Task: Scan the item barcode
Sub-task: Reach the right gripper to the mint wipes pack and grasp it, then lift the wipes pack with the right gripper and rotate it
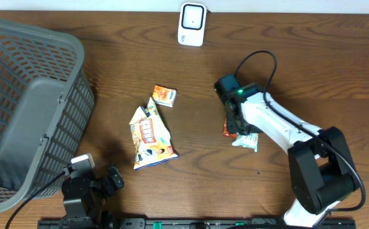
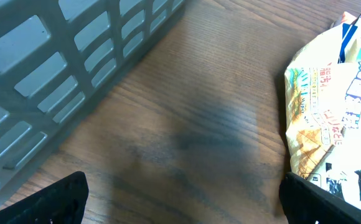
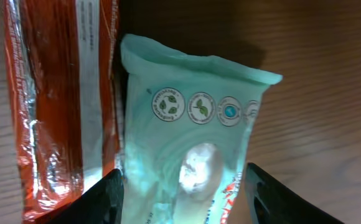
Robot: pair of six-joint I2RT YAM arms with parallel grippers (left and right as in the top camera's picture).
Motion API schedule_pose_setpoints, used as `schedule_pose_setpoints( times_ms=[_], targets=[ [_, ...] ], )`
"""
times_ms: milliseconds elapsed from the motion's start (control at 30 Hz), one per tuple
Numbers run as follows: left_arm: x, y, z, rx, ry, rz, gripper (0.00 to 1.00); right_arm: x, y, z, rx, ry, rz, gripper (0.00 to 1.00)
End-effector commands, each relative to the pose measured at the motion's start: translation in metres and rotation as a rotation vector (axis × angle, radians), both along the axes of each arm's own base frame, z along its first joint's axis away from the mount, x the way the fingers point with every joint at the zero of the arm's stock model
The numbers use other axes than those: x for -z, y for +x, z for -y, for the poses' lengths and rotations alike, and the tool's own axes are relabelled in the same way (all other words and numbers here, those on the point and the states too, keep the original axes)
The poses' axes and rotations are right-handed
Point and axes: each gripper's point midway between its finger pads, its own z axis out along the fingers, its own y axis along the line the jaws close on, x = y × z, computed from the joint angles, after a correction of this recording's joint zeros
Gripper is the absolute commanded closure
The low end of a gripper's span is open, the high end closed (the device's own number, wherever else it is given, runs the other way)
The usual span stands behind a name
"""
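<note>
Wooden table [image 1: 121, 51] carries a pale green packet [image 3: 193, 124] lying between the right end effector's [image 3: 183, 190] parted fingers.

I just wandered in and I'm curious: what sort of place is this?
Probably a mock shop checkout on a brown wooden table: it holds a white boxy scanner-like device at the far edge, a grey plastic mesh basket and a yellow crinkly snack bag.

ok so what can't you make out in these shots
green packet: right wrist view, bottom edge cuts it off; no barcode shows.
right gripper: same view, unclear whether it grips the packet.
right arm: overhead, it hides most of that packet.
orange box: overhead, print too small to read.
</note>
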Motion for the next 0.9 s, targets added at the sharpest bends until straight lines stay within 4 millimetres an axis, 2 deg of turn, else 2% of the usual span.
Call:
schedule_pose_setpoints(
  times_ms=[0,167,367,433,533,600,733,867],
  targets=[
    [0.015,-0.008,-0.001,0.002,0.015,-0.064,0.02,-0.011,0.006,0.01,-0.057,-0.156,0.064,0.43],
    [0.015,-0.008,-0.001,0.002,0.015,-0.064,0.02,-0.009,0.006,0.007,-0.107,-0.229,0.076,0.47],
    [0.015,-0.008,-0.001,0.002,0.015,-0.064,0.02,0.016,-0.001,0.01,-0.135,-0.297,0.003,0.47],
    [0.015,-0.008,-0.001,0.002,0.015,-0.064,0.02,0.031,-0.009,0.016,-0.134,-0.337,-0.056,0.55],
    [0.015,-0.008,-0.001,0.002,0.015,-0.064,0.02,0.045,-0.019,0.023,-0.118,-0.378,-0.111,0.7],
    [0.015,-0.008,-0.001,0.002,0.015,-0.064,0.02,0.051,-0.023,0.027,-0.12,-0.405,-0.137,0.79],
    [0.015,-0.008,-0.001,0.002,0.015,-0.064,0.02,0.052,-0.024,0.028,-0.121,-0.411,-0.146,0.97],
    [0.015,-0.008,-0.001,0.002,0.015,-0.064,0.02,0.062,-0.029,0.012,-0.168,-0.305,-0.205,0.99]
  ],
)
